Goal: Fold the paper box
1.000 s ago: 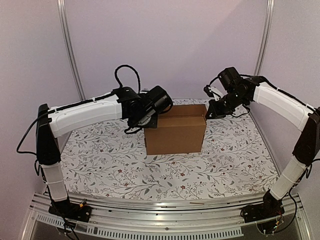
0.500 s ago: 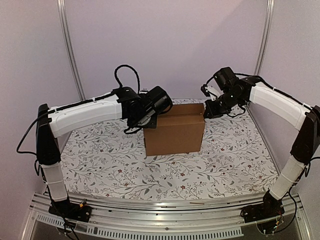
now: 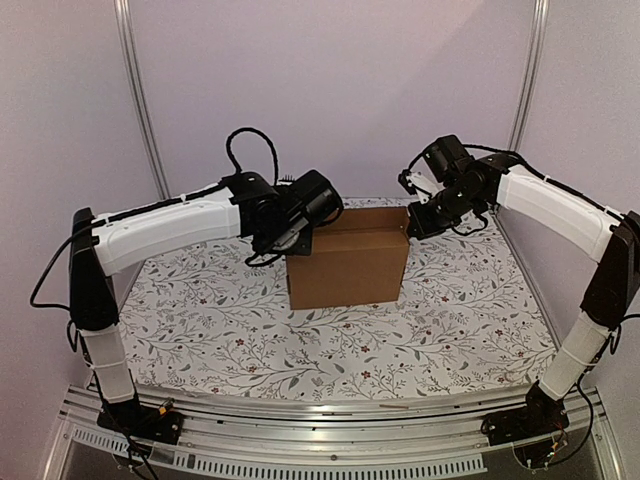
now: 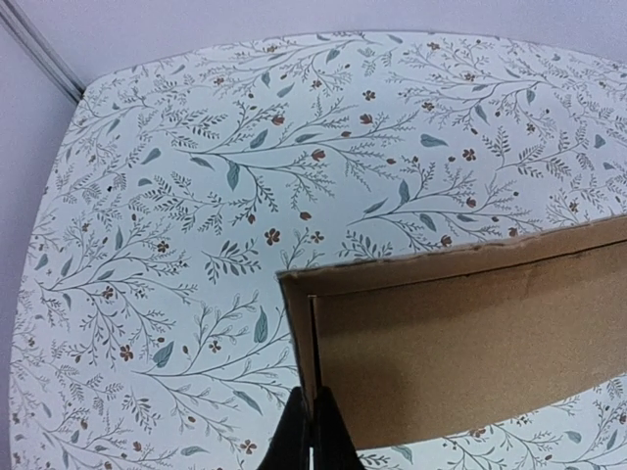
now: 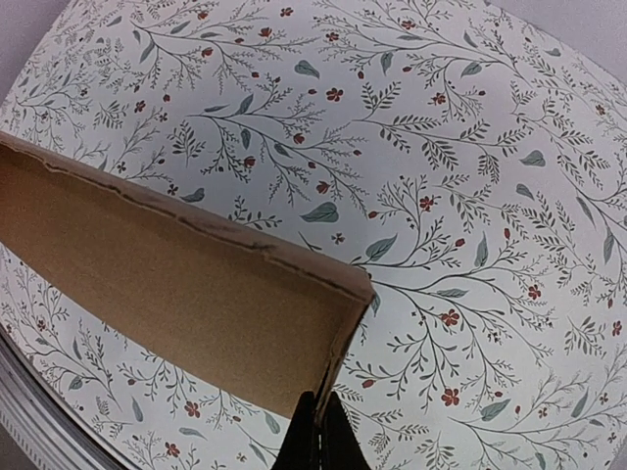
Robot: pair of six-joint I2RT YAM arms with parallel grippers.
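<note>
Cardboard paper box [image 3: 345,268], brown, rectangular, rough-edged

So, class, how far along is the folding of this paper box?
Done: the paper box stands on the floral table with its walls raised. In hand: the left gripper and right gripper each pinch the edge of an end wall, jaws shut on the cardboard. Left: the top looks open from above, so closing it seems to remain.

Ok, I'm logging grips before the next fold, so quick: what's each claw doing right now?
Left claw: closed, pinching the cardboard box at its left end.
Right claw: closed, pinching the same box at its right end.
</note>
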